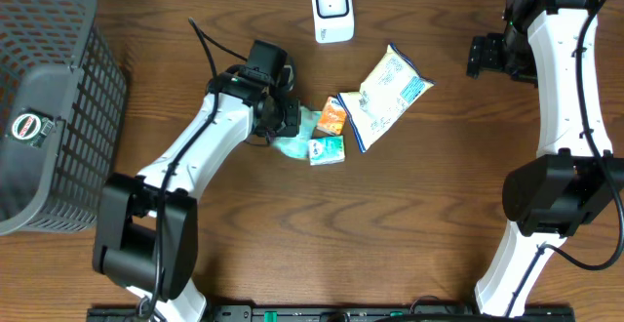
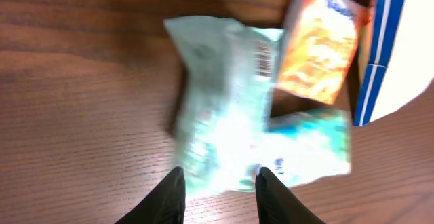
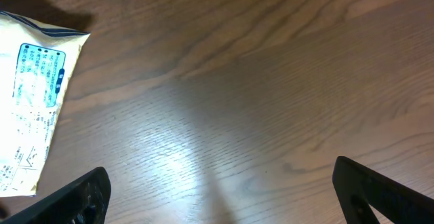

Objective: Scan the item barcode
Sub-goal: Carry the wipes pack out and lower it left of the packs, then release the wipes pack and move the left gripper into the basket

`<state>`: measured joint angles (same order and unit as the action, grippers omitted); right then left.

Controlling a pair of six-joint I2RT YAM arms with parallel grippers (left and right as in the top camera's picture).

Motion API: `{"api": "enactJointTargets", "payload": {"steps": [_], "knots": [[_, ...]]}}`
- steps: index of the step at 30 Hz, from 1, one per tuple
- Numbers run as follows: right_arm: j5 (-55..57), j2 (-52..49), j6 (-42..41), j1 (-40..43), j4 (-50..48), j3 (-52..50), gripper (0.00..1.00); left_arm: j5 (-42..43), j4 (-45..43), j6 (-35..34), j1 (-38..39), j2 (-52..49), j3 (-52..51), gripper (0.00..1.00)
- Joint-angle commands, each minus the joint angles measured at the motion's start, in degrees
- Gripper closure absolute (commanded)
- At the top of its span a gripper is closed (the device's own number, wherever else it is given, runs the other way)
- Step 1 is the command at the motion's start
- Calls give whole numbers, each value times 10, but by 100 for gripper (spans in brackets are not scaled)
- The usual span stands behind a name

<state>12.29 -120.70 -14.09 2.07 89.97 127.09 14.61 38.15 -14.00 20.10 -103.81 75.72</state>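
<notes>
Two fingertips of the left gripper are seen parted partway. The near end of the mint-green packet is lodged in the gap, but whether it is touched cannot be told through the blur. The packet is laid flat on the table, its long axis aligned straight away from the jaws. Its barcode is turned face-up near the far end. An orange packet and a teal box are crowded just beside it. The scanner is set well beyond them, up the table. The right gripper is held spread wide and empty, well apart, so the left arm is judged the nearer.
</notes>
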Motion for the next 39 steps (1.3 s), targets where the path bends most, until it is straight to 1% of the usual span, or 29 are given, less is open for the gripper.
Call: {"api": "enactJointTargets", "payload": {"steps": [1,3,7,13,15,16,17,19,24,28,35,39], "knots": [[7,10,-9,1,0,10,1,-2,-8,-3,2,3,6,55],[7,10,-9,2,0,10,1,17,-16,-3,2,5,7,47],[7,10,-9,1,0,10,1,29,-18,-3,1,19,28,38],[7,10,-9,2,0,10,1,27,-30,0,-22,100,52,34],[7,10,-9,2,0,10,1,26,-44,0,-42,143,52,25],[7,10,-9,2,0,10,1,26,-49,0,-54,163,52,16],[7,10,-9,1,0,10,1,24,-54,0,-69,185,52,11],[7,10,-9,2,0,10,1,8,-62,2,-97,222,52,6],[7,10,-9,2,0,10,1,-58,-102,49,-183,296,52,6],[7,10,-9,2,0,10,1,-130,-134,54,-262,329,52,6],[7,10,-9,1,0,10,1,-250,-128,54,-403,319,51,5],[7,10,-9,1,0,10,1,-265,-95,54,-462,297,51,5]]}}
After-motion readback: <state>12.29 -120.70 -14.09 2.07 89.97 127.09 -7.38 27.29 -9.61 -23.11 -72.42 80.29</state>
